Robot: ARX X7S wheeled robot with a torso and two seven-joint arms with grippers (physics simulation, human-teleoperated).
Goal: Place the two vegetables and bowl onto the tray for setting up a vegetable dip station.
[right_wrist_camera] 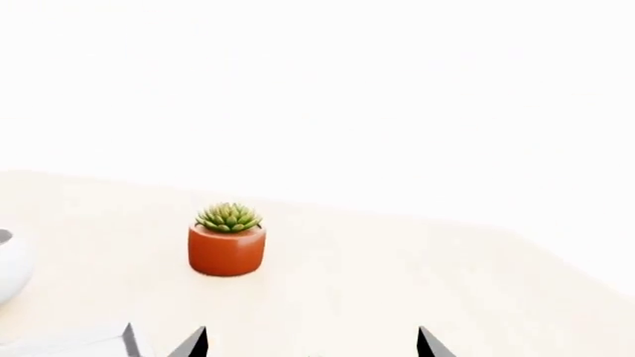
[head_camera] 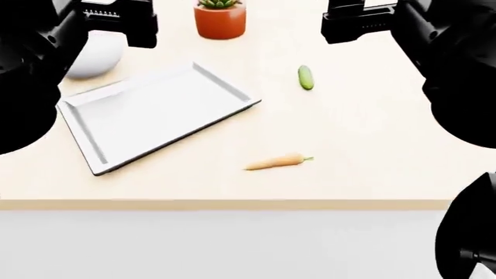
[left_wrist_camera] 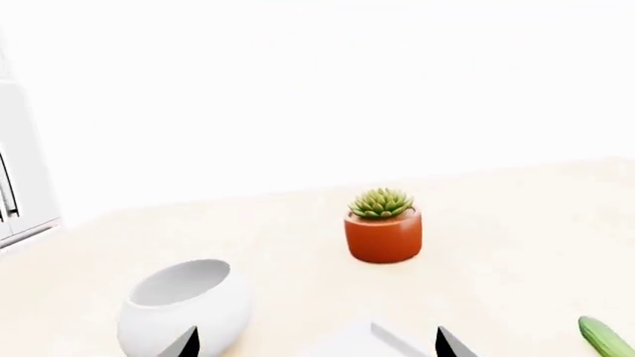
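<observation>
Vegetables lay loose on the pale wooden table (head_camera: 364, 145) in the head view: the carrot (head_camera: 276, 162) sat just below the frame's centre, pointing left with its green tip to the right, and the cucumber (head_camera: 305, 77) lay well above it, right of centre. Both were apart from the tray (head_camera: 155, 113), which sat empty and turned at an angle in the left half of the frame. At the upper left the white bowl (head_camera: 94, 55) stood just beyond the tray's far corner, partly hidden by the left arm. A terracotta pot (head_camera: 220, 21) with a succulent stood at the top centre.

Neither arm touched anything. The left gripper (left_wrist_camera: 317, 342) showed only two dark fingertips spread wide at the bottom of its wrist view, with nothing between them; the bowl, the pot and the cucumber's end appeared beyond. The right gripper (right_wrist_camera: 309, 343) was likewise spread wide and held nothing, its tips at the lower edge, facing the pot.
</observation>
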